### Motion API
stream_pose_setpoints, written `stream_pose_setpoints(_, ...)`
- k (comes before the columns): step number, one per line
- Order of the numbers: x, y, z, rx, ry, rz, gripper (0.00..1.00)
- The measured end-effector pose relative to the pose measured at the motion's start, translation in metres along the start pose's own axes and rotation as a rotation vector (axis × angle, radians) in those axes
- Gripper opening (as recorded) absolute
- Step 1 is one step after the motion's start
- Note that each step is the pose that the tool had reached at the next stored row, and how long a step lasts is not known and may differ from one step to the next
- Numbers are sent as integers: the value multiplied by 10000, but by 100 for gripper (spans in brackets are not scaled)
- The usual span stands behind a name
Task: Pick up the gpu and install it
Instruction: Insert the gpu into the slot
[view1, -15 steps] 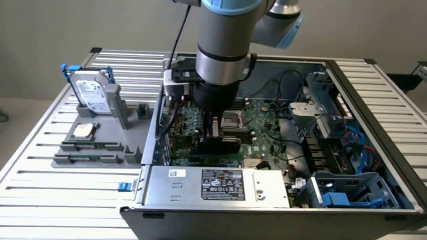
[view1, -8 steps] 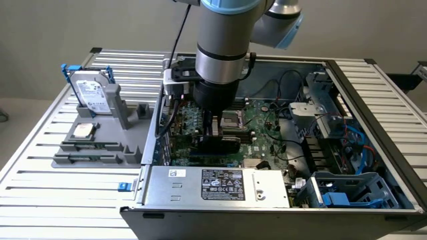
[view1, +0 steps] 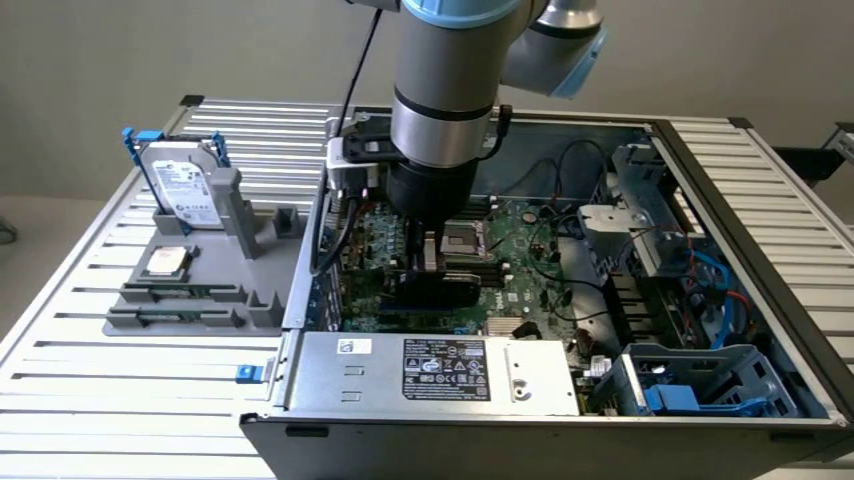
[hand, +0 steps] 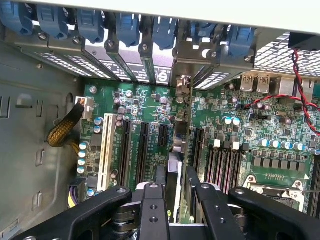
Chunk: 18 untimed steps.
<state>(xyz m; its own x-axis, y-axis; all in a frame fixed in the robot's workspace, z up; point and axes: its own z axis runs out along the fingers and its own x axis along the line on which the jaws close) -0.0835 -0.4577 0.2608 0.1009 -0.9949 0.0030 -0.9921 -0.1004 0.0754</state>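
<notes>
Inside the open computer case (view1: 747, 180), the claw (hand: 173, 192) is gripping the gpu (hand: 173, 172) edge-on between its two fingers (hand: 152, 200), holding it upright just above the green motherboard (hand: 240, 125). Straight beneath the claw, the black expansion slots (hand: 142, 150) are lying parallel to the card.

Even bright light, soft shadows, sharp
</notes>
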Motion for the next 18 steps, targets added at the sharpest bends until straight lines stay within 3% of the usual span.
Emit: stream_pose_setpoints(18, -29, 13, 42, 33, 46, 120, 27)
